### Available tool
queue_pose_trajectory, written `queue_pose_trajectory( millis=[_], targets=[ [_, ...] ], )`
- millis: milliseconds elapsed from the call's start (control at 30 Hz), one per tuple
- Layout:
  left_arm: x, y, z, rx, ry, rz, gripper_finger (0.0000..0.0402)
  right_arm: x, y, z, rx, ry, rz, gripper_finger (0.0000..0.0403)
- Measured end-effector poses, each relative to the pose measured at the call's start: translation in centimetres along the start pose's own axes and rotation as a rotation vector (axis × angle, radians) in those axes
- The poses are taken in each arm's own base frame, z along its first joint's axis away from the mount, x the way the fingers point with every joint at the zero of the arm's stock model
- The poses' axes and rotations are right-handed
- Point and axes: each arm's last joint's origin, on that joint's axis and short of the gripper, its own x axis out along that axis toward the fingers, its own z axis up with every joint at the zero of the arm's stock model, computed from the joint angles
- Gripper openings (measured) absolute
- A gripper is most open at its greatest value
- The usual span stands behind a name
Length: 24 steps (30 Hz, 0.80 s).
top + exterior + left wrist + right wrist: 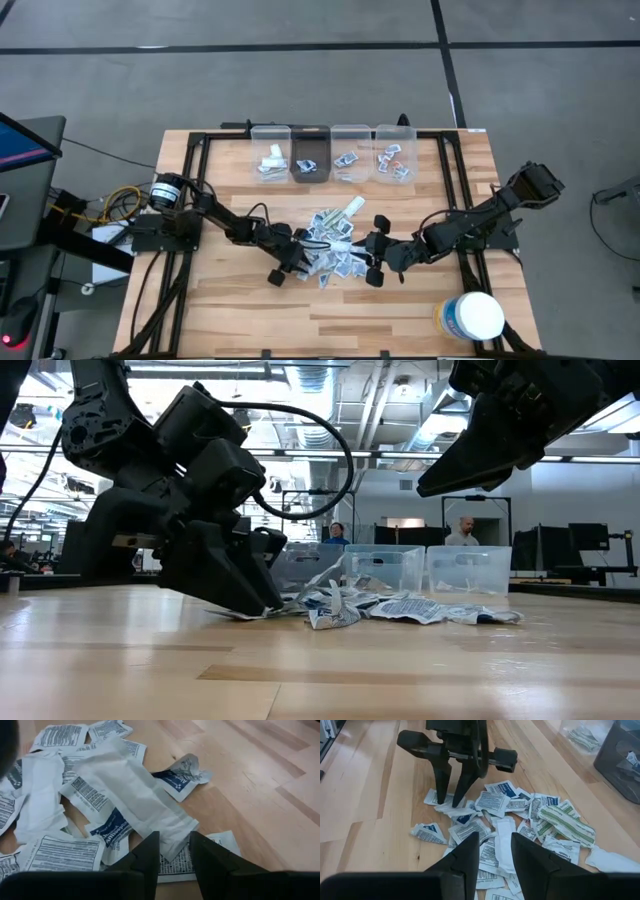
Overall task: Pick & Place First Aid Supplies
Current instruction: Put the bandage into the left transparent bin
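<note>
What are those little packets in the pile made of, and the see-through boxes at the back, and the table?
The packets look like thin matte paper: they crease, curl and carry printed text. The long strip looks like soft white paper wrap, wrinkled. The boxes seem clear, glossy plastic, since their contents show through. The table looks like pale wood planks with visible grain.

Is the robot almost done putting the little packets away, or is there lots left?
Lots left. Some packets already lie in the clear bins at the table's far edge. Right now the left gripper is down at the pile of packets in the middle of the table, jaws open beside a long white strip. The right gripper hovers above the pile, holding nothing. Most of the pile still waits.
</note>
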Motion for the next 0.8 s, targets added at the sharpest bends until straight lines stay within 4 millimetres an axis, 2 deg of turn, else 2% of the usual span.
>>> queue_pose_trajectory(
  millis=[133,300,533,800],
  targets=[
    [-0.1,0.0,0.1,0.009,-0.003,-0.001,0.0077,0.0,0.0,0.0,0.002,0.0,0.0,0.0107],
    [-0.3,0.0,0.2,0.013,-0.002,0.004,0.0009,0.0,0.0,0.0,0.003,-0.001,0.0,0.0107],
    [-1.1,0.1,1.3,0.054,-0.036,0.025,0.0005,0.0,0.0,0.0,0.011,-0.002,0.0,0.0107],
    [-3.8,0.4,4.9,0.095,-0.181,0.122,0.0005,0.0,0.0,0.0,0.012,-0.003,0.001,0.0107]
  ],
)
